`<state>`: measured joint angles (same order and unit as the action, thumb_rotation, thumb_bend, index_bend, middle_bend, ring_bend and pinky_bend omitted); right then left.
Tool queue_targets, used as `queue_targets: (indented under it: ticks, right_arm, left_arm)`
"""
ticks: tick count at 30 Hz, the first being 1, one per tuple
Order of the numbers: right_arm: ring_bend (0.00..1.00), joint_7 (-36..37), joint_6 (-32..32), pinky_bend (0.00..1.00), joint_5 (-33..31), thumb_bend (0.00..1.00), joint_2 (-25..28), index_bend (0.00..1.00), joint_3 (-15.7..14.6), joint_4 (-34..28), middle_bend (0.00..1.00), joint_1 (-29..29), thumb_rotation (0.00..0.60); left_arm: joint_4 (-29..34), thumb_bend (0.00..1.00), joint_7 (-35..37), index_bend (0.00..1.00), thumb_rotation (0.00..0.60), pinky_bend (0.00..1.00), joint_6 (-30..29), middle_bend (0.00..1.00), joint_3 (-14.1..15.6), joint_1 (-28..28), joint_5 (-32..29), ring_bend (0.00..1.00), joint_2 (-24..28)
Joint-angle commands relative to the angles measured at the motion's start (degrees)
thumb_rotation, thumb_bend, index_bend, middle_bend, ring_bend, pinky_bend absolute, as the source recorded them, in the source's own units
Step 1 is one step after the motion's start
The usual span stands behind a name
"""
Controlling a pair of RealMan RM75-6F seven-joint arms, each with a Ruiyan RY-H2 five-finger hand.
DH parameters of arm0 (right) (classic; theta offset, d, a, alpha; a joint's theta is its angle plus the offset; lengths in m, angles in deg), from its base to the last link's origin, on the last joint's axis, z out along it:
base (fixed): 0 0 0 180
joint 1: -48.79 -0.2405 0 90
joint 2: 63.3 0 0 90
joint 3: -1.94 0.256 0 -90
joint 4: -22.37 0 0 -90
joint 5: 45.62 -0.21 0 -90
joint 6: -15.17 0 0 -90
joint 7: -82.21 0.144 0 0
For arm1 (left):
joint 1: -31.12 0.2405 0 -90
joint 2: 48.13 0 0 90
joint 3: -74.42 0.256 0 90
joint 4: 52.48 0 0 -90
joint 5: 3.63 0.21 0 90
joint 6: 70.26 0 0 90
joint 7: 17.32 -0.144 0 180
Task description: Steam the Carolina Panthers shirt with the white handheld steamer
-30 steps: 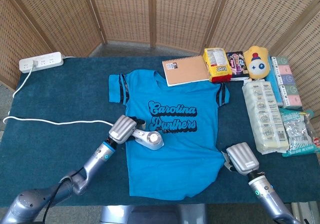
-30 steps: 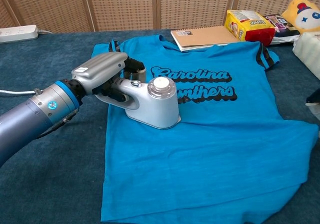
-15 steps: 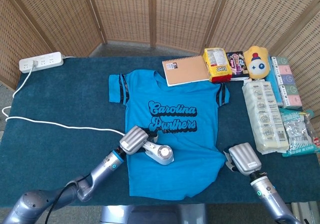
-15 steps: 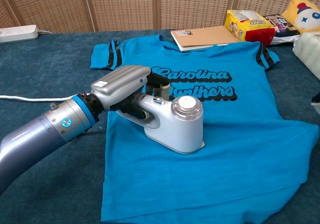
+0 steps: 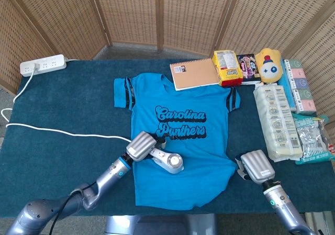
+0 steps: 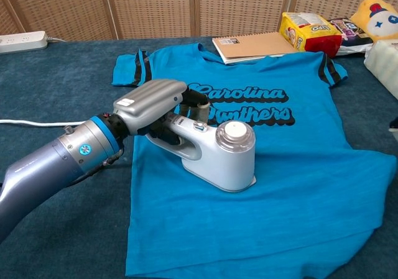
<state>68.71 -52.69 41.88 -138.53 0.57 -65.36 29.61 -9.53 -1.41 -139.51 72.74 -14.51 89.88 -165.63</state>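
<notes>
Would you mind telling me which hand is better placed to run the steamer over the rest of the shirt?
The left hand: it already grips the steamer, which rests on the shirt. The right hand sits at the shirt's right edge, holding no tool.

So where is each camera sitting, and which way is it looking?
Head view: sits high up, looking down on the whole table; it shows the blue shirt, the left hand on the white steamer, and the right hand at the shirt's lower corner.
Chest view: sits low, looking forward across the table; it shows the left hand gripping the steamer up close. The right hand is out of frame.
Both share the shirt, steamer, left hand and the notebook.
</notes>
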Motion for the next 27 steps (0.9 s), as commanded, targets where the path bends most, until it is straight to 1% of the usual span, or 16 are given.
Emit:
queue_targets:
  ticks: [1,5,15,18,27]
  right_arm:
    - [0.65,-0.03,0.14,0.69,-0.04,0.32,-0.12,0.72,0.03,0.05,0.66,-0.07,0.6]
    - [0.65,-0.42,0.57,0.69,-0.14,0.32,-0.43,0.72,0.14,0.04,0.66,-0.33,0.6]
    - [0.65,-0.89,0.98,0.69,-0.42,0.32,-0.65,0.72,0.28,-0.12,0.66,-0.56,0.6]
    - [0.65,-0.82,0.95,0.69,-0.54,0.32,-0.56,0.72,0.3,-0.05,0.66,-0.51,0.6]
    - [0.66,-0.33,0.67,0.69,-0.49,0.32,-0.36,0.72,0.25,0.18,0.66,-0.33,0.6]
  left_arm:
    - [-1.75,0.42,0.27,0.52,0.598,0.7,-0.03,0.62,-0.27,0.11,-0.28,0.59,0.2]
    - [-5.42,0.42,0.83,0.52,0.597,0.7,-0.42,0.62,-0.92,0.58,-1.08,0.59,1.05]
    - [-9.07,0.42,2.01,0.52,0.598,0.7,-0.25,0.62,-2.22,0.45,-2.57,0.59,1.41]
    - [-9.55,0.42,2.24,0.52,0.597,0.7,-0.15,0.62,-2.23,0.42,-2.74,0.59,1.13]
    - [-8.61,0.42,2.49,0.52,0.598,0.7,-1.43,0.62,-0.98,-0.28,-1.08,0.59,-0.75]
